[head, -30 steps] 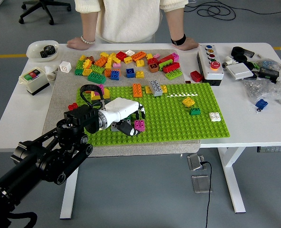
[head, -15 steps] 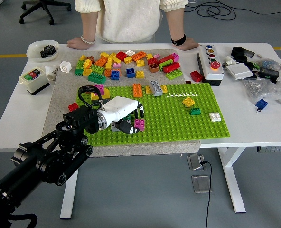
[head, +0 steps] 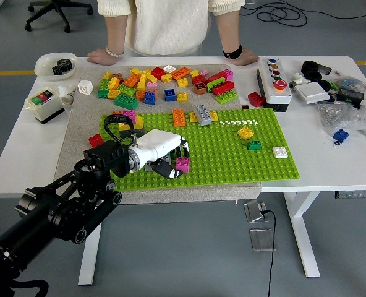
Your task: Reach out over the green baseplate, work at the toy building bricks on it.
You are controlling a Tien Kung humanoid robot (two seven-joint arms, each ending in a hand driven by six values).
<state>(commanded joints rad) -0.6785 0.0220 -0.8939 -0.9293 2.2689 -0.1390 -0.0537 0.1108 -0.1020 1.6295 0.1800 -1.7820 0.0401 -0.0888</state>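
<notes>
A green baseplate (head: pixel 232 154) lies on a grey mat. On it stand an orange brick (head: pixel 178 117), a grey brick (head: pixel 202 114), a yellow brick (head: pixel 245 132), a small green brick (head: pixel 254 145), a white brick (head: pixel 280 151) and a magenta brick (head: pixel 182 163). My left hand (head: pixel 169 162) reaches in from the lower left over the plate's near left part. Its fingers curl down beside the magenta brick and touch it. Whether they grip it is not clear. The right arm is out of view.
Many loose bricks (head: pixel 164 83) lie on the mat behind the plate. A person leans both hands (head: pixel 102 57) on the far table edge. A button box (head: pixel 273 81) and small parts stand at the right, a switch box (head: pixel 44 103) and a bowl (head: pixel 54 65) at the left.
My left hand has closed slightly, staying at the magenta brick. Nothing else has moved.
</notes>
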